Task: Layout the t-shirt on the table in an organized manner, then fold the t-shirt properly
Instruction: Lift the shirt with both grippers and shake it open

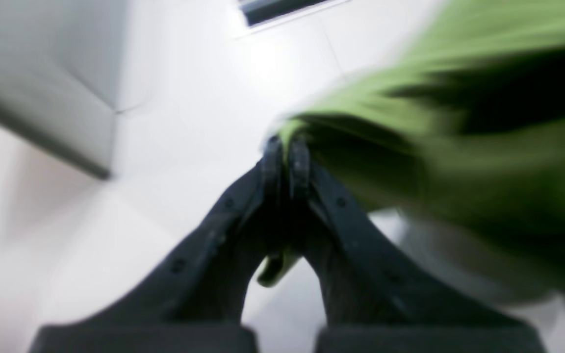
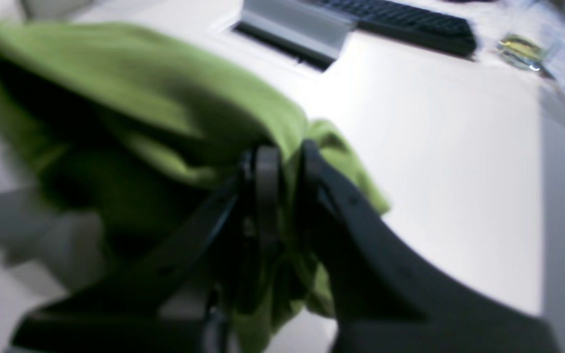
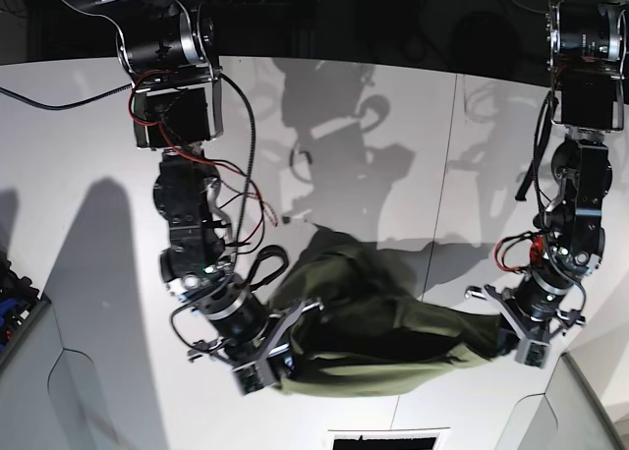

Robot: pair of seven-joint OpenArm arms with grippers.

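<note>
White table (image 3: 88, 155), dark seam; both hands clamp green t-shirt (image 3: 383, 322).

The t-shirt (image 3: 378, 317) reads plain dull olive from the base view, no print at all, but both wrist cams blow it out to a bright lime green with near-black folds. The table (image 3: 88, 244) is flat white with grey shadows and a thin dark seam. Both grippers, left gripper (image 1: 285, 157) and right gripper (image 2: 285, 169), are matte black. Red and black wires (image 3: 236, 199) run down the right arm. There's a black keyboard (image 2: 400, 22) too.
</note>
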